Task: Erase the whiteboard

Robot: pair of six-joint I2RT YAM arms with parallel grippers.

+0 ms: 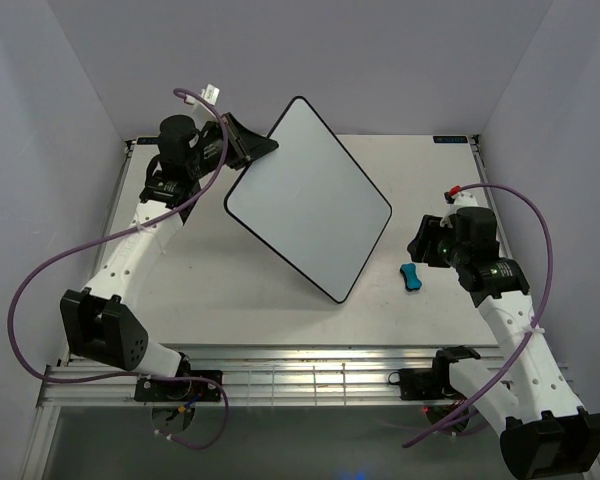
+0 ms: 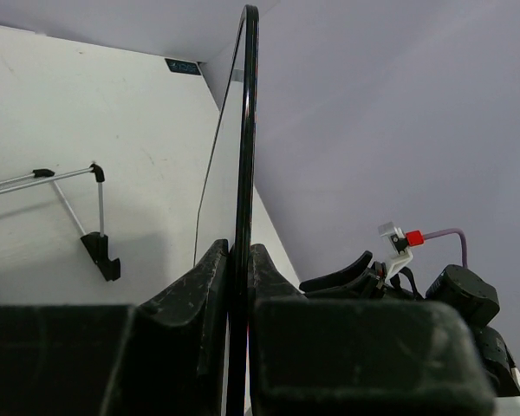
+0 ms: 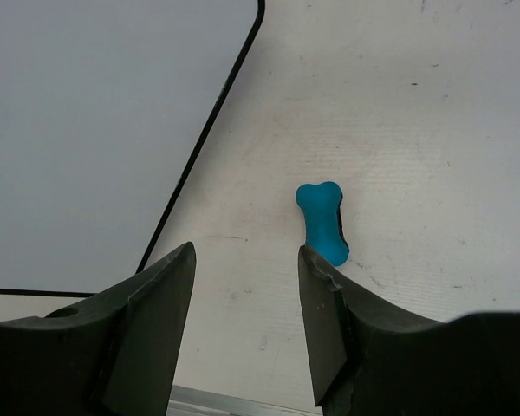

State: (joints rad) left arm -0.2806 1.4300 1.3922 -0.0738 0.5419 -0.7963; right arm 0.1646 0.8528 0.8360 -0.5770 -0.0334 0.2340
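Observation:
The whiteboard [image 1: 310, 195] is a glossy white board with a thin black rim, held tilted above the table; its face shows no writing. My left gripper [image 1: 252, 148] is shut on its upper left edge. In the left wrist view the board [image 2: 245, 130] runs edge-on up from between the closed fingers [image 2: 204, 282]. My right gripper [image 1: 422, 245] is open and empty, just above the blue bone-shaped eraser [image 1: 411, 277] lying on the table. In the right wrist view the eraser [image 3: 321, 222] lies just beyond the right fingertip, with the board's corner [image 3: 95, 130] at the left.
A thin wire easel stand [image 2: 78, 204] lies on the table at the left of the left wrist view. Grey walls enclose the table on three sides. A metal rail [image 1: 300, 380] runs along the near edge between the arm bases.

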